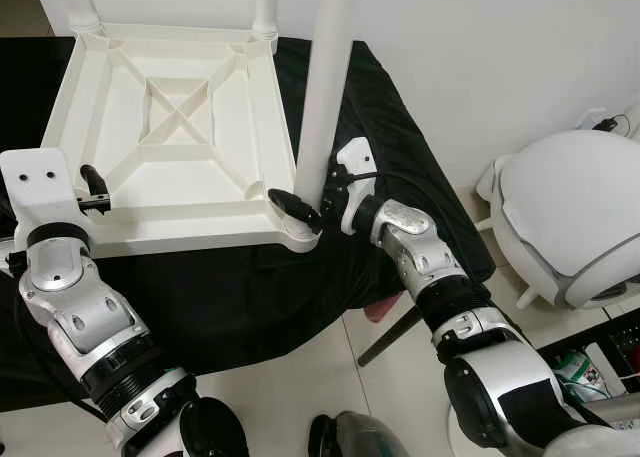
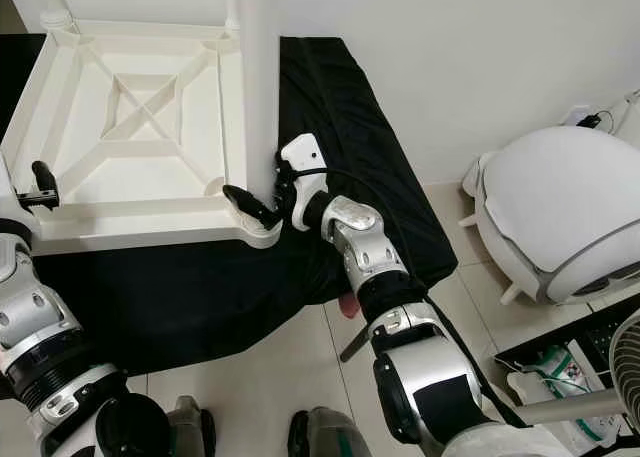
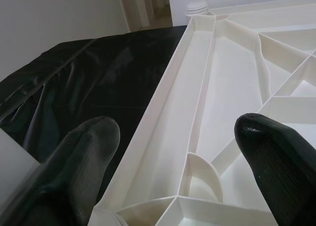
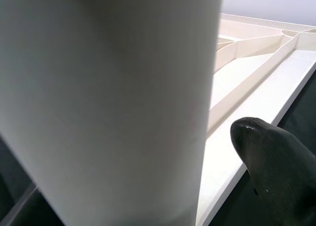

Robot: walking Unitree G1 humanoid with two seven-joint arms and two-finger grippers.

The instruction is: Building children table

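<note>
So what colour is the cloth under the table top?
Black. The cloth shows best in the left eye view.

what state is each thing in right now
tabletop: upside down on the black cloth, ribs up
near right leg: upright in its corner socket
far legs: two standing in the far corners
left pincer: open, straddling the tabletop's left rim
right pincer: open around the near right leg's base
</note>
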